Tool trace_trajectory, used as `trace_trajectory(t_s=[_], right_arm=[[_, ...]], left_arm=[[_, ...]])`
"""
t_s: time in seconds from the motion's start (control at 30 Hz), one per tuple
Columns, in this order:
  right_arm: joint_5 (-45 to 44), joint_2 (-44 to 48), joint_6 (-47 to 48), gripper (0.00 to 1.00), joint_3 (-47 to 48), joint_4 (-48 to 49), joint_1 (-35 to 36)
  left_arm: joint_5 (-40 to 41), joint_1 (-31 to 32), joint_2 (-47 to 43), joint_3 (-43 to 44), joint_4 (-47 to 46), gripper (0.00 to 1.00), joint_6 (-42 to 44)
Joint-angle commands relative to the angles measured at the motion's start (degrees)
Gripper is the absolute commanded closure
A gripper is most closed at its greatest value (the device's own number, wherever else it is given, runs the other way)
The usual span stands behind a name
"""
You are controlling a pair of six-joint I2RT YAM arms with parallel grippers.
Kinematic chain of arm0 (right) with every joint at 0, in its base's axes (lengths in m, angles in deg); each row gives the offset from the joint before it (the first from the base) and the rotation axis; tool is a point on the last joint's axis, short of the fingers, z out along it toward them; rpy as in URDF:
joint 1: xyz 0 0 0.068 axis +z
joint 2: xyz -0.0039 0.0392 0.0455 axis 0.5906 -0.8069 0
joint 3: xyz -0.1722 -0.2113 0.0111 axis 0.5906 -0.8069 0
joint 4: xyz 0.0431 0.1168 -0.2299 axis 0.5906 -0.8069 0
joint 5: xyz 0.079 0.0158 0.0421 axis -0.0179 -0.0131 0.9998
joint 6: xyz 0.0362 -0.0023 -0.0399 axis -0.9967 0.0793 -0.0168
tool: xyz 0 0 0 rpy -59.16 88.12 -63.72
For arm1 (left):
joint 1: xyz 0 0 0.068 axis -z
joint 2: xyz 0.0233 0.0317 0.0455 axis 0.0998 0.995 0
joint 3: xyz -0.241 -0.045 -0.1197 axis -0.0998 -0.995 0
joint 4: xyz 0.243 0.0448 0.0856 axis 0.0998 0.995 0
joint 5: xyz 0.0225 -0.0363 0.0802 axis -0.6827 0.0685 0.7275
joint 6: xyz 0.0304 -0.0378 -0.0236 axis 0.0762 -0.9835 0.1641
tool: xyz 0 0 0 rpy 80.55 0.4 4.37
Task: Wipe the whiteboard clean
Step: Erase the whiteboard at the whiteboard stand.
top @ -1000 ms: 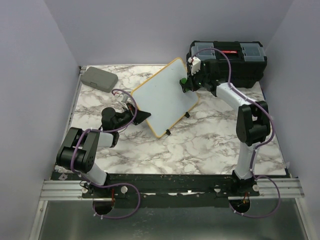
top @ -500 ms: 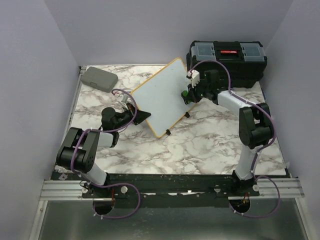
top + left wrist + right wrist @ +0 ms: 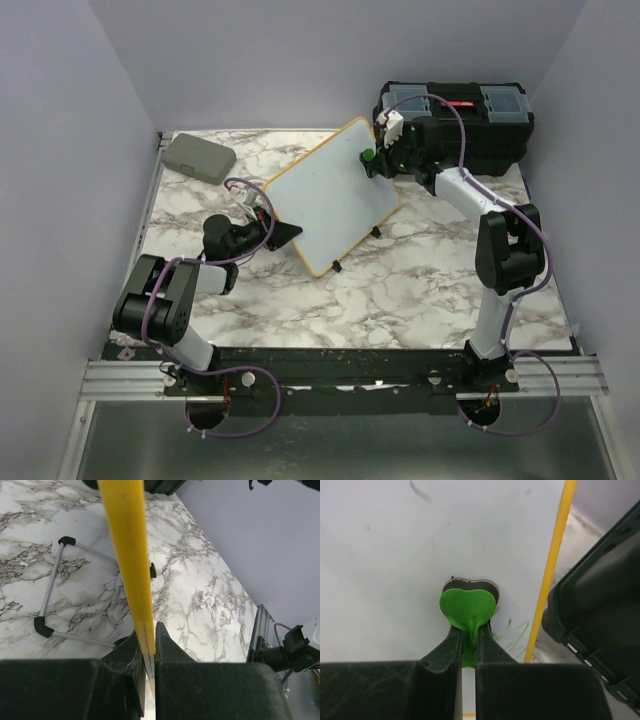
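Jaws, left gripper [image 3: 149,647]: clamped on whiteboard [image 3: 325,195] edge, bracing it tilted on stand [image 3: 50,595] for wiping. Jaws, right gripper [image 3: 469,632]: clamped on green eraser [image 3: 467,607], pad flat against whiteboard face. Green marks [image 3: 515,637] just right of right fingertips, not yet wiped. Toolbox [image 3: 600,605] further right, past whiteboard edge.

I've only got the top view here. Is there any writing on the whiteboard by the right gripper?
Observer: Yes. The right wrist view shows green scribbles on the whiteboard, between the green eraser and the yellow frame.
Operator: What shape is the eraser?
Observer: Heart-shaped, with a dark pad underneath, pinched in the right gripper.
Operator: And the other arm?
Observer: The left gripper is shut on that yellow frame.
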Motion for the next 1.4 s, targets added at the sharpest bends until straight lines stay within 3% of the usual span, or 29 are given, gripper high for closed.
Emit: trace_trajectory(t_s=[0.0, 0.17, 0.33, 0.57, 0.7, 0.97, 1.23, 1.37], right_arm=[[-1.6, -2.6, -4.3, 0.99, 4.6, 1.5, 0.4], [0.5, -6.2, -6.1, 0.99, 8.9, -10.6, 0.5], [-1.9, -5.6, -1.2, 0.99, 5.0, -16.3, 0.4], [3.7, -2.5, 7.1, 0.99, -2.6, -18.7, 0.4], [-2.0, -2.7, 3.9, 0.99, -2.2, -13.5, 0.5], [-7.2, -4.3, -0.4, 0.99, 5.8, -6.1, 0.4], [-9.1, -8.2, -4.2, 0.99, 13.2, -8.9, 0.5], [-6.3, -9.8, -0.3, 0.99, 14.7, -16.4, 0.5]], left_arm=[[-9.6, 1.4, 0.2, 0.7, -1.3, 1.00, 0.5], [-9.6, 1.4, -0.1, 0.6, -1.1, 1.00, 0.7], [-9.5, 1.4, -0.2, 0.7, -1.0, 1.00, 0.7], [-9.7, 1.4, 0.5, 0.7, -1.8, 1.00, 0.4], [-9.7, 1.5, 0.1, 0.6, -1.4, 1.00, 0.6], [-9.6, 1.4, 0.0, 0.7, -0.8, 1.00, 0.9], [-9.8, 1.4, -0.2, 0.7, -0.7, 1.00, 0.9], [-9.7, 1.4, -0.2, 0.7, -0.5, 1.00, 1.1]])
